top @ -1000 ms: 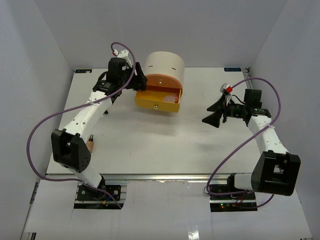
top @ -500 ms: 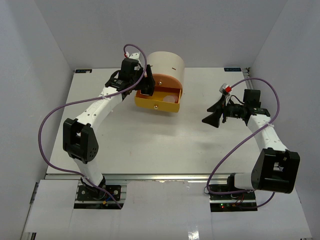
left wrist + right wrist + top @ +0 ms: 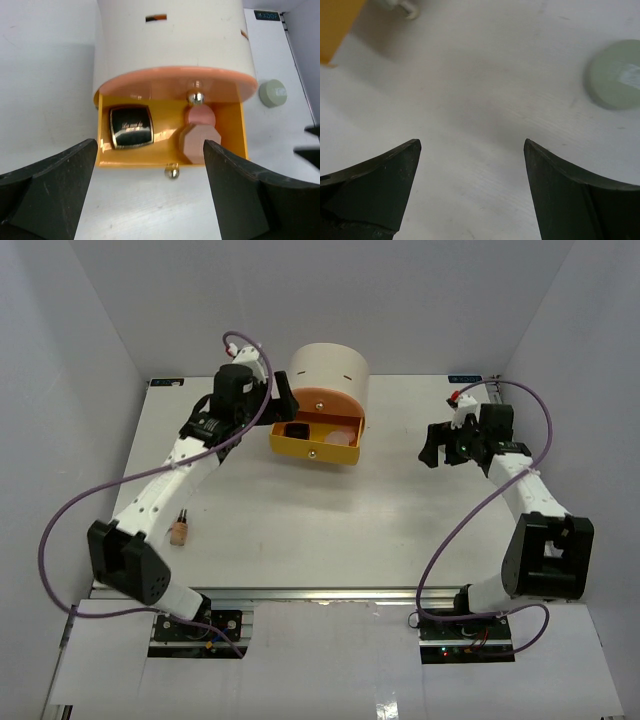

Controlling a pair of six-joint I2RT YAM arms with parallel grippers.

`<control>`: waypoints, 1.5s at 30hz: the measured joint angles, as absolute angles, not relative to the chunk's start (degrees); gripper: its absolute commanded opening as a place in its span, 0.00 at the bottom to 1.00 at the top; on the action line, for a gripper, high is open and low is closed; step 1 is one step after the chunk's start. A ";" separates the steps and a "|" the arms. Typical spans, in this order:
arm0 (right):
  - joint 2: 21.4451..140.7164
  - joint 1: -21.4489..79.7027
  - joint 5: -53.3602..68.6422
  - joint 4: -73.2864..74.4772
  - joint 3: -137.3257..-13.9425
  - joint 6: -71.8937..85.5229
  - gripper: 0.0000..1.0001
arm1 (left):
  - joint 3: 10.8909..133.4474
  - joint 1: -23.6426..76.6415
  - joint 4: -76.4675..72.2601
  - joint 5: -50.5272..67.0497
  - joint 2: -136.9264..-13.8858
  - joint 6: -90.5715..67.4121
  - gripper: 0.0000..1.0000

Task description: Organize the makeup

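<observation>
An orange drawer (image 3: 235, 127) stands pulled out of the cream cylindrical unit (image 3: 328, 368). In it lie a black square compact (image 3: 131, 126), a round pink compact (image 3: 200, 116) and an octagonal pink one (image 3: 199, 143). My left gripper (image 3: 150, 150) hangs open in front of the drawer, with nothing between its fingers; in the top view the left gripper (image 3: 278, 405) is at the drawer's left end. A pale green round compact (image 3: 615, 82) lies on the table to the right of my open, empty right gripper (image 3: 471, 142). A tan dark-capped bottle (image 3: 180, 531) lies at the near left.
The drawer (image 3: 312, 448) juts toward the table's middle, a small metal knob (image 3: 172, 172) on its front. A closed peach drawer front (image 3: 175, 82) sits above it. White walls close the table's left, back and right sides.
My left gripper went over the drawer, opened, and drew back left; the black compact now lies in the drawer. My right gripper moved back and tipped down by the green compact.
</observation>
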State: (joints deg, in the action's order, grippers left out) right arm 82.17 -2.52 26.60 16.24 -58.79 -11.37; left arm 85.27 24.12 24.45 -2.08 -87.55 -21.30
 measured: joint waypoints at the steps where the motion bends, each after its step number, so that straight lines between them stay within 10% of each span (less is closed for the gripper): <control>1: 84.63 -1.86 21.12 16.06 -60.92 -9.52 0.90 | 81.94 24.12 23.72 -2.15 -83.89 -20.79 0.98; 15: 118.52 -0.36 -13.25 23.85 -94.09 1.25 0.90 | 44.27 23.52 21.16 -11.94 -38.83 -17.78 0.98; 45: 124.15 -4.03 -8.06 26.96 -96.53 5.99 0.95 | 39.97 23.46 20.91 -12.86 -38.15 -20.03 0.98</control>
State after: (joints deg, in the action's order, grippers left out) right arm 124.15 -4.03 -8.06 26.96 -96.53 5.99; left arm 39.97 23.46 20.91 -12.86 -38.15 -20.03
